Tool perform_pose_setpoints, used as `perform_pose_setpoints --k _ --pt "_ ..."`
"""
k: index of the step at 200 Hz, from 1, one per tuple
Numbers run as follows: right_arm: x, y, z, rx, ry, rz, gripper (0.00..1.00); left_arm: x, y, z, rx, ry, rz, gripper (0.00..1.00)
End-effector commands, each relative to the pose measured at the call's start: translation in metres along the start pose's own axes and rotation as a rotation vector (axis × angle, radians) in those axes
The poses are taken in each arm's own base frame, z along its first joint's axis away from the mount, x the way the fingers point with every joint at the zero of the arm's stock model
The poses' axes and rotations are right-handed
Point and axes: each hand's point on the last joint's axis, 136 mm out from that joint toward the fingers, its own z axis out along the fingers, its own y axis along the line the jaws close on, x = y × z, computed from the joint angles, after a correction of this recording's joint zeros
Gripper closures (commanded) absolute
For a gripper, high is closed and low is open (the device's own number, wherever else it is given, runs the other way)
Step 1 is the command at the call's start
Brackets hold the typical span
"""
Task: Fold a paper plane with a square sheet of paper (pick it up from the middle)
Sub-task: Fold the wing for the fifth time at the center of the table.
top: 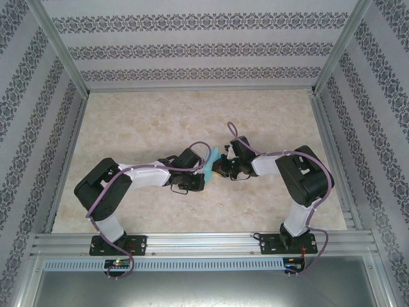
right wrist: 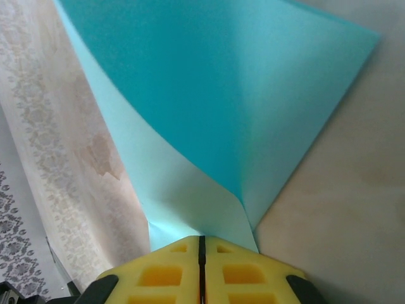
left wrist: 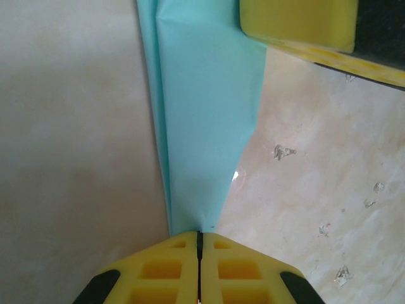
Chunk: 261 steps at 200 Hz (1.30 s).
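The creased turquoise paper plane (left wrist: 202,126) tapered narrowly. The left gripper (left wrist: 199,239) and right gripper (right wrist: 202,242) each pinched it, jaws closed.

Left arm (top: 144,173), right arm (top: 297,220): black joints, white links.
Cables (top: 96,204): purple, along both arms.
Left gripper (left wrist: 199,237), right gripper (right wrist: 202,240): yellow fingers, square recesses, black backs.

You have bare bench (top: 160,115) far, left and right. Mid-bench is tight: left arm (top: 144,174) and right arm (top: 275,163) meet at the paper plane (top: 211,166), blocking any passage between them.
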Motion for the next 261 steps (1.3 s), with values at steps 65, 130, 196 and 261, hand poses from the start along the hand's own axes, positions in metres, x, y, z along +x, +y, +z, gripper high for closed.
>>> perform_pose_setpoints --k 65,130,196,261 --pt "0.016 0.016 -0.021 -0.009 -0.026 0.037 0.84 0.041 0.043 0.021 -0.159 0.129 0.023 0.92" --pt "0.040 0.027 0.005 -0.059 0.027 0.070 0.89 0.041 0.043 0.021 -0.157 0.124 0.031 0.92" --pt "0.029 0.001 0.017 0.052 0.042 0.053 0.92 0.042 0.045 0.017 -0.170 0.129 0.054 0.92" --pt "0.002 -0.015 0.010 0.196 0.013 -0.010 0.93 0.048 0.050 0.017 -0.182 0.152 0.084 0.92"
